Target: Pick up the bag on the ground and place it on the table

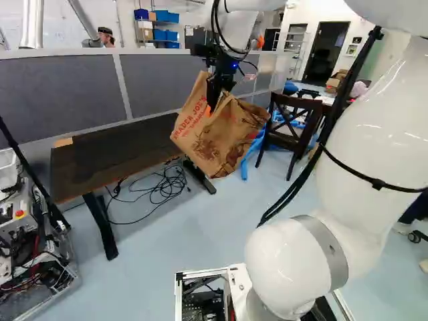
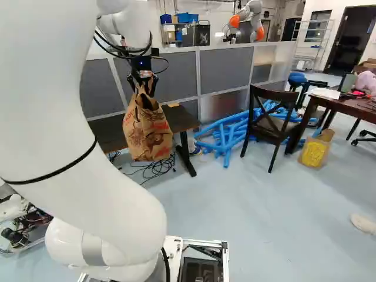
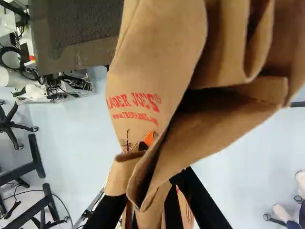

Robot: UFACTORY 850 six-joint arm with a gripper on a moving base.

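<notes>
My gripper (image 1: 217,87) is raised, shut on the upper part of a brown paper bag (image 1: 217,137). The bag hangs crumpled and tilted, with red print on its side. In the wrist view the gripper (image 3: 153,188) pinches a fold of the bag (image 3: 143,71), which spreads ahead of the fingers and partly hides them. The dark table (image 1: 107,157) stands at the left of the left base view; the bag overlaps its right end there. In the right base view the bag hangs in front of the table (image 2: 182,117).
Black cables (image 1: 157,190) lie on the floor by the table legs. Grey partitions (image 1: 60,93) stand behind. A dark chair (image 2: 270,120), blue tubes (image 2: 223,138) and a yellow-marked bag (image 2: 316,150) are at the right. Another robot (image 2: 249,20) is beyond the partition; machinery (image 1: 30,234) stands left.
</notes>
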